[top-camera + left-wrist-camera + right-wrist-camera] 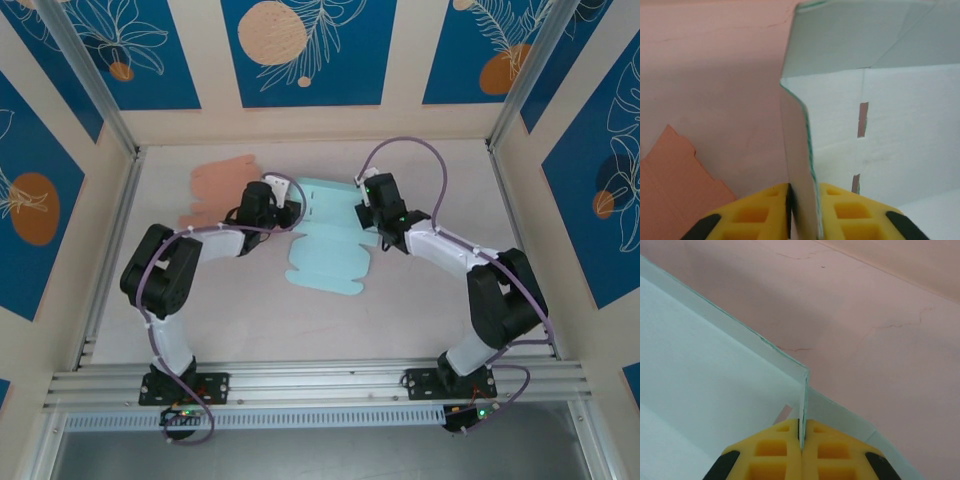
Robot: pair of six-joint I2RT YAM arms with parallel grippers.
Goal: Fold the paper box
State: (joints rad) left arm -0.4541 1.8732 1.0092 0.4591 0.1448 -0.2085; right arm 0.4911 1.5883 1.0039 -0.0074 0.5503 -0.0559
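Shows a salmon sheet (215, 188) flat at far left. Opens the left gripper (803, 192) around the upturned left flap of the pale blue paper box (325, 255), at the middle of the table (400, 320), jaws narrow around the card. Pinches with the right gripper (801, 434) the raised right flap, jaws nearly touching.

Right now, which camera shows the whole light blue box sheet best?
Top external: the light blue box sheet lies spread out, with nearly its full outline visible. Left wrist shows one raised flap loose in the left tool, plus two slots. Right wrist shows one raised edge clamped in the right tool.
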